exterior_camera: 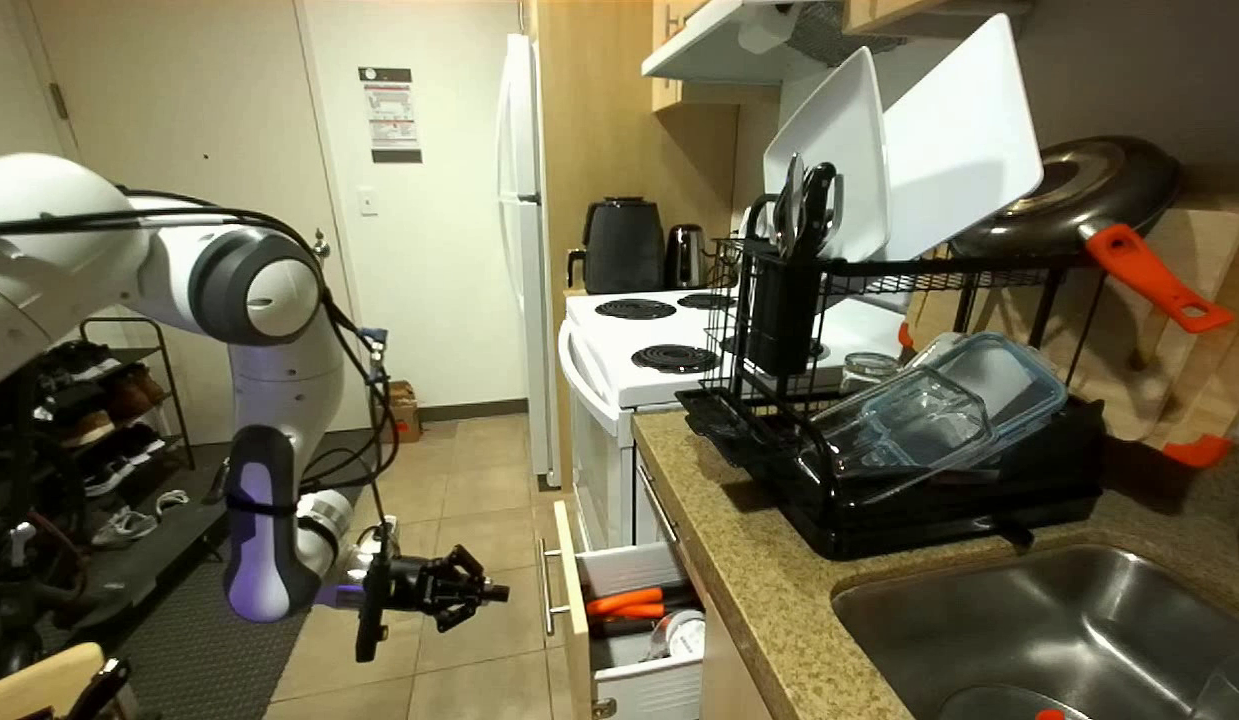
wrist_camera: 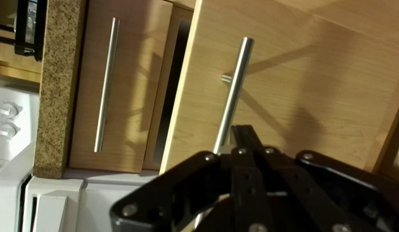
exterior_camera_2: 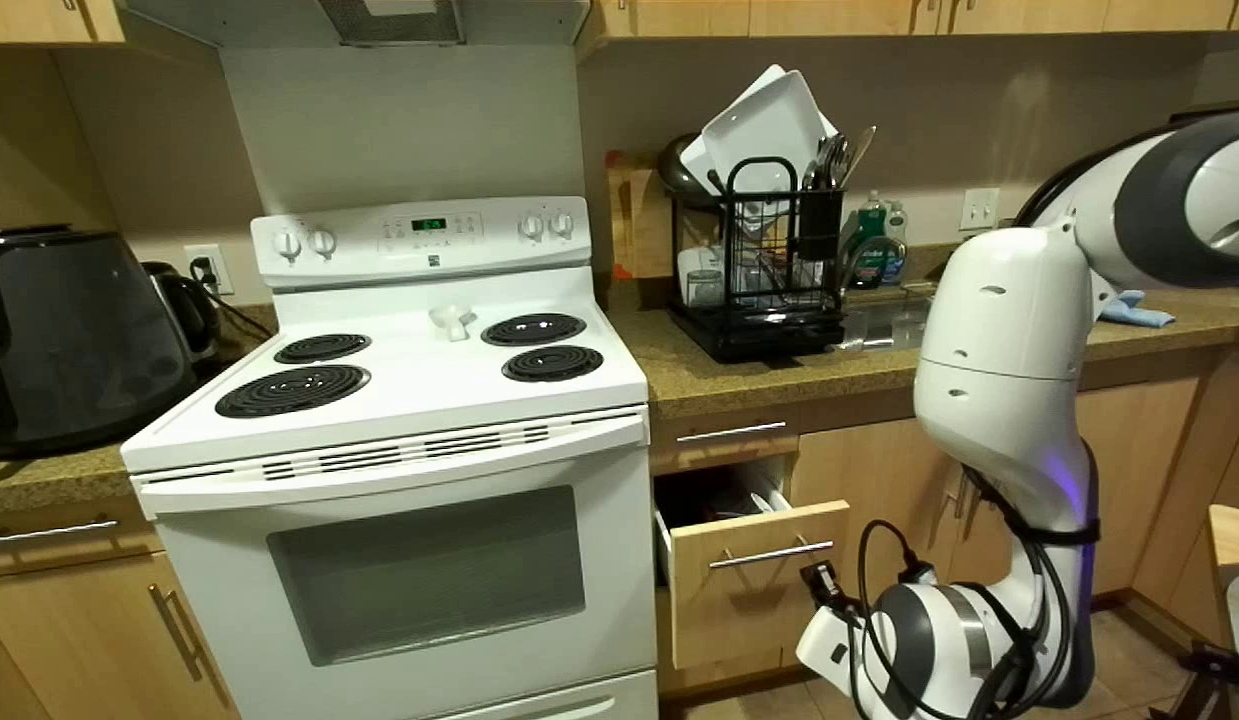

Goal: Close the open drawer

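The open drawer is pulled out below the counter; its light wood front shows in both exterior views and fills much of the wrist view. A silver bar handle is on that front and also shows in both exterior views. Orange-handled tools lie inside. My gripper is shut and empty, pointing at the drawer front, with a gap to the handle in an exterior view. In the wrist view its fingertips overlap the front beside the handle. An exterior view hides the fingertips behind the wrist.
A shut drawer sits directly above the open one. The granite counter edge overhangs it. The white stove stands beside the drawer. A black dish rack and a sink are on the counter.
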